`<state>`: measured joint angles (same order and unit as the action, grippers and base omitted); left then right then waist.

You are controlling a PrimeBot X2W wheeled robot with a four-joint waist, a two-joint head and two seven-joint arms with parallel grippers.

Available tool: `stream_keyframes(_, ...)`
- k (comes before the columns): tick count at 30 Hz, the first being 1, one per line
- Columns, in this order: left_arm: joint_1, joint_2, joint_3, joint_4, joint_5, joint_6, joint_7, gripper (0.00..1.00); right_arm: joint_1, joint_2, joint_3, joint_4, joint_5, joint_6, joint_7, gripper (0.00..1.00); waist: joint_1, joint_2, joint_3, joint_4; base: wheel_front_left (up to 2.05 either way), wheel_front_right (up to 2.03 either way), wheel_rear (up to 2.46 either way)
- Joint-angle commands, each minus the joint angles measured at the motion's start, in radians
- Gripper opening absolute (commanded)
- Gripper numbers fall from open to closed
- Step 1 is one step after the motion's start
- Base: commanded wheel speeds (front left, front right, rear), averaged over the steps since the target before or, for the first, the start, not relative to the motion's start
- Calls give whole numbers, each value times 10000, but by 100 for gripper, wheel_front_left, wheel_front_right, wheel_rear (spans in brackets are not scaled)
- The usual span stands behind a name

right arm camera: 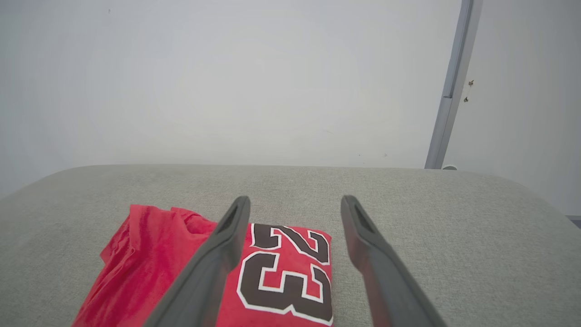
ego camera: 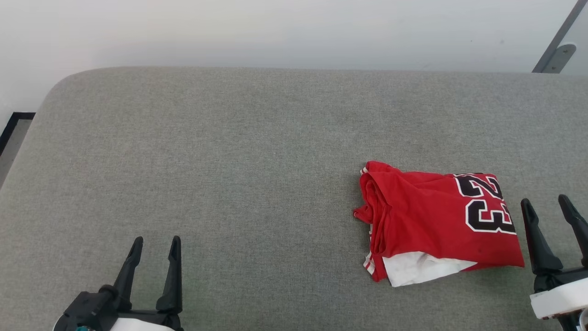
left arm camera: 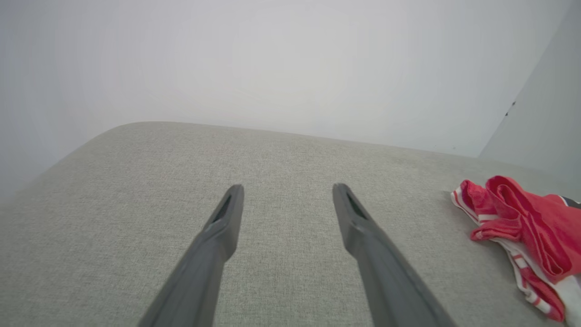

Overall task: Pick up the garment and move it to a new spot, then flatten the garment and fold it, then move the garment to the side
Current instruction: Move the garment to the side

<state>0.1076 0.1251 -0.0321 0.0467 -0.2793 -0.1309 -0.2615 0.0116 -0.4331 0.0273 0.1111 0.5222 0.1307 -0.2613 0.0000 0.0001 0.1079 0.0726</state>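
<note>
The garment (ego camera: 432,220) lies folded into a rough rectangle on the right part of the grey padded surface (ego camera: 239,161), red with a black number 23 and a white sleeve showing at its near edge. My right gripper (ego camera: 549,204) stands open just right of the garment, nothing between its fingers. In the right wrist view the garment (right arm camera: 281,277) lies below and left of the open right gripper (right arm camera: 295,204). My left gripper (ego camera: 156,243) is open at the lower left, far from the garment. The left wrist view shows the left gripper (left arm camera: 288,190) open and the garment (left arm camera: 522,227) at the right edge.
A pale wall (ego camera: 294,32) rises behind the grey surface. A grey metal post (ego camera: 556,46) stands at the back right corner. The surface's rounded left corner (ego camera: 59,87) drops to a dark-edged floor strip (ego camera: 14,128).
</note>
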Motion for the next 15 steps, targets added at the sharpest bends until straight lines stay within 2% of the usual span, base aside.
stream_keyframes(1,24,-8,3,-21,123,7,-46,100,57,46,-39,-22,-16,-1,-39,100,0,-1,17,9,0,0,0)
stream_keyframes(9,-567,77,-297,-31,115,8,-47,100,-600,-443,-6,-54,-73,-1,930,100,0,-1,437,186,0,0,0)
stream_keyframes(13,-990,180,-535,106,87,8,-47,100,-1070,-1055,267,32,85,-1,2154,100,0,-1,801,284,0,0,0)
stream_keyframes(15,-1244,199,-630,173,38,8,-47,100,-1369,-1557,499,-14,92,-1,2903,100,0,-1,1049,302,0,0,0)
